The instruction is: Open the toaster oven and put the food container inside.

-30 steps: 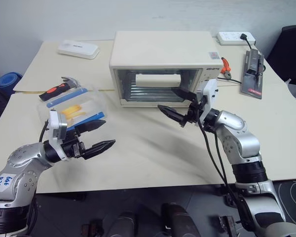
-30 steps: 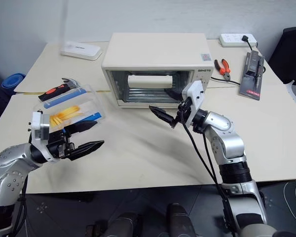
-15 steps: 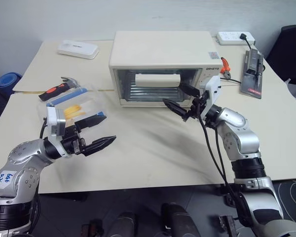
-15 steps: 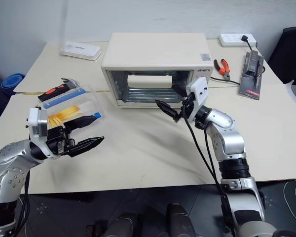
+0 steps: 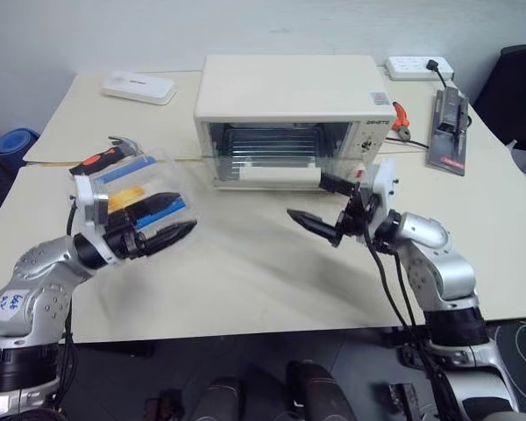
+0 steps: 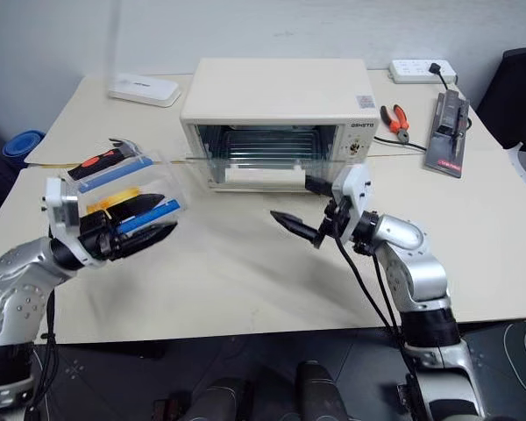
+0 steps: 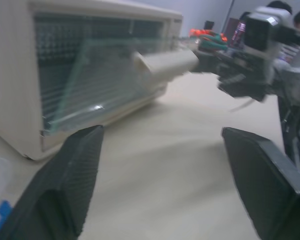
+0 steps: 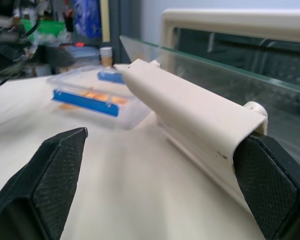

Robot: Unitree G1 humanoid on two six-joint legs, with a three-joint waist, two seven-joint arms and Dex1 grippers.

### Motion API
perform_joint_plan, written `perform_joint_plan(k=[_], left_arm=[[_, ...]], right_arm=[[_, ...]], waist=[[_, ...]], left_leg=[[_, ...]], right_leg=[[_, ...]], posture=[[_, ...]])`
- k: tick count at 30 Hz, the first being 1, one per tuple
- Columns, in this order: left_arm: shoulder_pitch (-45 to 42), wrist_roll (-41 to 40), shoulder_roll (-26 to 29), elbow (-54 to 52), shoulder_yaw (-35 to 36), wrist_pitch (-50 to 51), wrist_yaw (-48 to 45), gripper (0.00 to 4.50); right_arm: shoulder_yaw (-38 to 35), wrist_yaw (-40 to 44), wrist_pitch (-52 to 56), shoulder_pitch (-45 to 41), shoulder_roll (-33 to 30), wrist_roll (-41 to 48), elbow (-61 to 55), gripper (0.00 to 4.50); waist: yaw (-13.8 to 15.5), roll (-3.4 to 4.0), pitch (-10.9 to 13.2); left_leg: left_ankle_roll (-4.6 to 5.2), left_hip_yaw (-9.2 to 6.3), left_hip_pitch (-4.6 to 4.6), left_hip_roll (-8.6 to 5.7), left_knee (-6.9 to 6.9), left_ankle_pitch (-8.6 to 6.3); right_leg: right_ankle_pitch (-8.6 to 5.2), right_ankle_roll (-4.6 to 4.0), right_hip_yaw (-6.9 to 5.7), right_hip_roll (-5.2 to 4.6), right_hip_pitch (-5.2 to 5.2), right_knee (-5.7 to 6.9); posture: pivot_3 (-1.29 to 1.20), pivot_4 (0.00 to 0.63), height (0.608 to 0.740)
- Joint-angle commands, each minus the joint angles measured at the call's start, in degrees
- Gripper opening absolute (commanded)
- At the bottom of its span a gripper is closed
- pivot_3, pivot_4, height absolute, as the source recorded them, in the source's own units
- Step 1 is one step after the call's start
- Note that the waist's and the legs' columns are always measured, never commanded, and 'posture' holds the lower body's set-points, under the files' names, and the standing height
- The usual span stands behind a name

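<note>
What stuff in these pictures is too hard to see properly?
- Food container: in the eye views the left gripper covers its near side.
- Toaster oven knobs: too small in the eye views to read.
- Right gripper: blurred in the left wrist view.

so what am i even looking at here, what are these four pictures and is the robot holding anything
A two-armed humanoid robot at a table. The two wide pictures come from cameras in its head; the two close ones sit on its wrists, looking along black jaws. On the table stand a toaster oven, its glass door partly tipped open, and a clear food container with blue clips. A hammer and pliers lie nearby. The left gripper is open in the air, holding nothing. The right gripper, open, holds nothing.
</note>
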Motion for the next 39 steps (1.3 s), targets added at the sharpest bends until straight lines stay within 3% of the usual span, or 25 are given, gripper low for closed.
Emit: perform_joint_plan(k=[1, 9, 10, 14, 21, 25, 29, 34, 36, 39], left_arm=[[-6.8, 2.4, -0.5, 5.1, -0.1, -1.7, 1.8, 2.68], [-22.4, 15.6, -6.2, 23.7, -9.6, -13.7, -1.4, 0.09], [-23.1, 17.1, -6.8, 24.9, -11.2, -15.1, -2.9, 0.01], [-22.3, 20.1, -7.1, 25.7, -15.2, -17.0, -7.8, 0.01], [-15.0, 24.0, -6.7, 19.6, -18.2, -19.3, -8.6, 0.01], [-9.5, 27.3, -7.8, 15.9, -19.2, -24.2, -6.7, 0.01], [-4.3, 30.7, -9.1, 14.6, -19.6, -27.8, -2.9, 0.01], [1.8, 26.7, -11.7, 7.8, -15.0, -26.0, 2.3, 0.01], [5.8, 23.4, -12.1, 2.7, -11.7, -25.6, 3.6, 0.40], [13.9, 16.2, -12.7, -5.8, -0.4, -20.7, 11.3, 1.20]], right_arm=[[2.0, 2.2, -2.4, 1.2, -0.9, -1.5, -3.9, 4.50], [3.0, 2.3, -7.5, 3.5, -1.1, -6.0, -2.3, 4.50], [3.0, 2.1, -8.1, 3.9, -1.2, -6.5, -2.3, 4.50], [1.6, 1.2, -9.6, 7.7, -2.1, -6.9, -3.9, 4.50], [-5.6, -1.3, -10.4, 27.8, -6.3, -5.1, -14.3, 4.50], [-11.5, -2.1, -9.8, 35.2, -8.0, -3.2, -17.6, 4.50], [-14.5, -1.6, -10.4, 34.9, -9.4, -1.4, -18.0, 4.50], [-14.3, -0.3, -10.9, 30.3, -7.7, 2.9, -16.5, 4.50], [-13.8, 0.5, -9.1, 26.1, -5.8, 8.5, -16.0, 4.50], [-11.9, 1.2, -13.4, 21.3, -3.1, 7.2, -14.1, 4.50]], waist=[[-0.1, 0.00, 0.0], [-0.1, -0.04, 0.0], [-0.2, -0.04, 0.0], [-0.4, -0.04, 0.0], [0.4, -0.05, 0.0], [0.6, -0.06, 0.0], [0.5, -0.06, 0.0], [0.5, -0.06, 0.0], [0.3, -0.09, 0.0], [-0.2, -0.09, 0.0]], left_leg=[[-0.01, 0.01, 0.00, 0.00, 0.01, 0.00], [-0.03, 0.04, 0.00, -0.01, 0.07, -0.01], [-0.03, 0.04, 0.00, -0.01, 0.06, -0.01], [-0.04, 0.05, -0.01, 0.00, 0.00, -0.02], [-0.02, 0.03, -0.04, -0.01, 0.07, -0.03], [-0.01, 0.07, -0.02, -0.02, 0.22, -0.03], [-0.02, 0.12, 0.11, 0.00, 0.18, -0.03], [-0.02, 0.13, 0.11, 0.04, 0.14, -0.03], [-0.02, 0.09, 0.10, 0.06, 0.12, -0.03], [-0.02, 0.12, 0.10, 0.11, 0.08, -0.03]], right_leg=[[0.00, 0.00, 0.00, 0.01, 0.00, -0.01], [0.00, 0.01, -0.03, 0.02, -0.01, 0.01], [0.01, 0.01, -0.02, 0.02, -0.01, 0.00], [0.01, 0.01, -0.02, 0.02, -0.05, 0.02], [0.01, 0.01, 0.00, 0.00, -0.01, 0.01], [0.02, 0.04, 0.06, 0.01, 0.07, 0.06], [0.03, 0.05, 0.09, 0.02, 0.14, 0.09], [0.03, 0.05, 0.08, 0.04, 0.13, 0.09], [0.03, 0.05, 0.06, 0.03, 0.13, 0.06], [0.03, 0.05, 0.08, 0.05, 0.11, 0.01]], posture=[[0.00, 0.150, 0.740], [0.00, 0.150, 0.740], [0.00, 0.150, 0.740], [0.00, 0.150, 0.740], [0.00, 0.150, 0.740], [0.00, 0.150, 0.740], [0.00, 0.150, 0.740], [0.00, 0.150, 0.740], [0.00, 0.150, 0.740], [0.00, 0.150, 0.740]])
